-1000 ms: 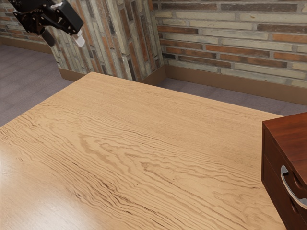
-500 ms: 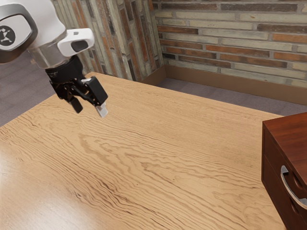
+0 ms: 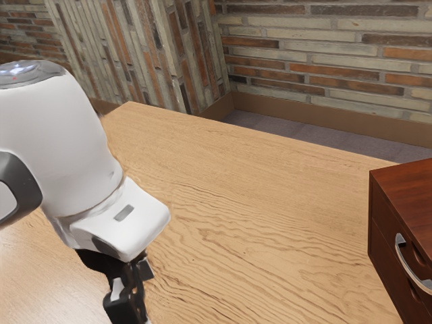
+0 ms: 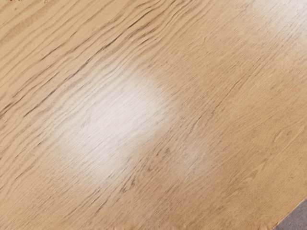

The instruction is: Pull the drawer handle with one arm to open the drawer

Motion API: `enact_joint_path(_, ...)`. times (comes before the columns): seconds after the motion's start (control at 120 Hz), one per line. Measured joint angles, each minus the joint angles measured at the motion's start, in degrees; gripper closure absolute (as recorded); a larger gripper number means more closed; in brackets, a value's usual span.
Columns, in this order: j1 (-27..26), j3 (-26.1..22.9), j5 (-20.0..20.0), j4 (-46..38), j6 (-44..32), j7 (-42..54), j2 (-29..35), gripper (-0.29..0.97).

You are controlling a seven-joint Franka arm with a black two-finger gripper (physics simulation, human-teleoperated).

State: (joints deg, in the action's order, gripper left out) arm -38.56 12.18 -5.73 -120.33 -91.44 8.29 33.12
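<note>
The Franka arm's (image 3: 67, 169) bulky white link fills the exterior view's left side, and under it hangs the black gripper (image 3: 126, 304), pointing down close over the table (image 3: 256, 175) near that table's front edge, at the exterior view's lower left. The gripper's lower end is cut off by the picture's edge, so I cannot tell whether it is spread or pressed together, and nothing shows in its grasp. The table is light wood with strong wavy grain. At the table's far-right corner in the exterior view stands a reddish-brown wooden cabinet (image 3: 405, 189), only partly in the picture. Its front face turns toward the arm's side of the table. On that face are 2 drawers (image 3: 383, 216), whose fronts look flush with the cabinet's body. The curved silver drawer handle (image 3: 408, 262) is mounted across a drawer front and stands clear of the wood. The gripper and the drawer handle are well apart, with a wide stretch of bare tabletop between them. Behind the table runs a brick wall (image 3: 324, 47) in mixed red, brown and grey, with a brown baseboard (image 3: 324, 116) along its foot and grey floor (image 3: 297, 131) below it. In the wrist view the table's grain (image 4: 201, 72) runs slantwise just under the hand, with a pale glare patch (image 4: 115, 115) on the wood and a small sliver of grey floor (image 4: 296, 219) beyond the table's edge.
</note>
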Motion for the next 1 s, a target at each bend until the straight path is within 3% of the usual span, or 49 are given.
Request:
enact_joint_path(0.183,-2.3,-9.9,0.0,-6.8,-1.7,20.8,5.8,0.0)
enact_joint_path(0.333,-8.3,-12.4,-0.6,-9.4,-4.8,38.4,9.2,0.0)
enact_joint_path(0.658,-8.9,-12.1,-4.6,-7.1,-29.0,63.9,-2.5,0.0)
enact_joint_path(0.85,-7.0,-11.4,-6.9,-5.9,-41.2,71.5,-7.9,0.0)
enact_joint_path(1.0,-7.1,-7.3,-10.2,-3.0,-47.0,75.9,-12.7,0.0)
